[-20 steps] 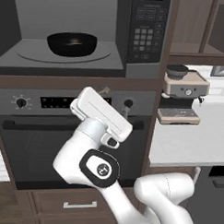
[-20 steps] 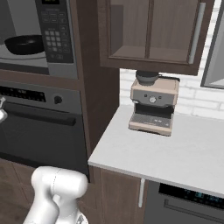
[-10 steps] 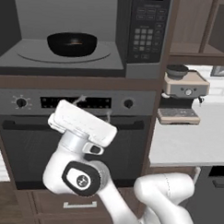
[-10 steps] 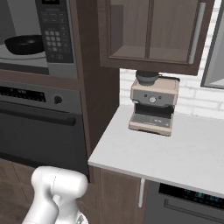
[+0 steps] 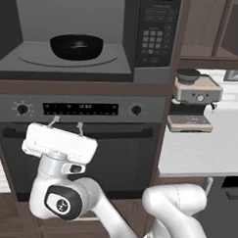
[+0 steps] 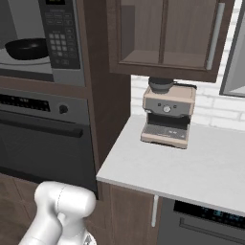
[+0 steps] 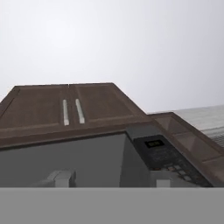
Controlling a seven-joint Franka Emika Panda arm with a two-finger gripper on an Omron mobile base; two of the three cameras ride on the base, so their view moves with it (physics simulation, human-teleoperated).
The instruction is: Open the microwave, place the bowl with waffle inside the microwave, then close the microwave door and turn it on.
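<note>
The bowl (image 5: 76, 45) sits inside the open microwave (image 5: 90, 36). The claw (image 5: 66, 123), spread and empty, hangs low; swinging up, it could clip the oven (image 5: 81, 139).

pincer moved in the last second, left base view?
Yes. The pincer has swung left and down across the oven front: it was near the right knob, and now sits below the display, its fingers pointing up.
</note>
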